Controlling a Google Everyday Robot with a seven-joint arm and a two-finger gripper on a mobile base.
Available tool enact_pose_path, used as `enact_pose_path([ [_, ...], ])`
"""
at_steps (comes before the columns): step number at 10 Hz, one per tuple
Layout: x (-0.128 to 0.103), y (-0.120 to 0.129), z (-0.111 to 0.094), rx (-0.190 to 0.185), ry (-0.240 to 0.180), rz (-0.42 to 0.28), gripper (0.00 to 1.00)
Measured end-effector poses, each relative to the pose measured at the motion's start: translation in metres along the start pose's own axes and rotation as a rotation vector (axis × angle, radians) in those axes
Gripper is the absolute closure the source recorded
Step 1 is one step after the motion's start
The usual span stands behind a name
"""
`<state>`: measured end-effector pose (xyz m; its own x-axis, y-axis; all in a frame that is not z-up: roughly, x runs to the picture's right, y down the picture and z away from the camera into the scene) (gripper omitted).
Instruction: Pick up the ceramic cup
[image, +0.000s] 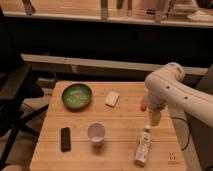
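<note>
The ceramic cup (96, 133) is small, round and white, and stands upright on the wooden table (120, 125) near the front centre. My gripper (154, 120) hangs from the white arm (170, 90) over the right side of the table. It is well to the right of the cup, just above a white bottle (143, 148), and holds nothing that I can see.
A wide green bowl (76, 96) sits at the back left. A small white block (112, 99) lies at the back centre, and an orange object (143, 104) beside the arm. A black flat object (65, 138) lies left of the cup. A black chair (15, 95) stands at the left.
</note>
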<state>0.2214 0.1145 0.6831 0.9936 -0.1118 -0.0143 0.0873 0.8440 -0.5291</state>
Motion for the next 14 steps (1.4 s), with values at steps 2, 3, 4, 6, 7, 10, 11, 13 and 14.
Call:
enact_pose_path([
  [2, -0.014, 0.004, -0.001, 0.008, 0.003, -0.065, 0.20],
  [3, -0.027, 0.004, -0.002, 0.013, 0.004, -0.099, 0.20],
  [4, -0.033, 0.005, -0.002, 0.016, 0.011, -0.123, 0.20],
  [6, -0.042, 0.004, -0.001, 0.021, 0.020, -0.158, 0.20],
  [7, -0.045, 0.004, -0.002, 0.023, 0.025, -0.178, 0.20],
  [10, -0.061, 0.008, -0.004, 0.028, 0.037, -0.254, 0.20],
  [11, -0.070, 0.007, -0.005, 0.031, 0.037, -0.278, 0.20],
  [13, -0.084, 0.009, -0.007, 0.034, 0.041, -0.323, 0.20],
  [14, -0.085, 0.010, -0.008, 0.034, 0.044, -0.335, 0.20],
])
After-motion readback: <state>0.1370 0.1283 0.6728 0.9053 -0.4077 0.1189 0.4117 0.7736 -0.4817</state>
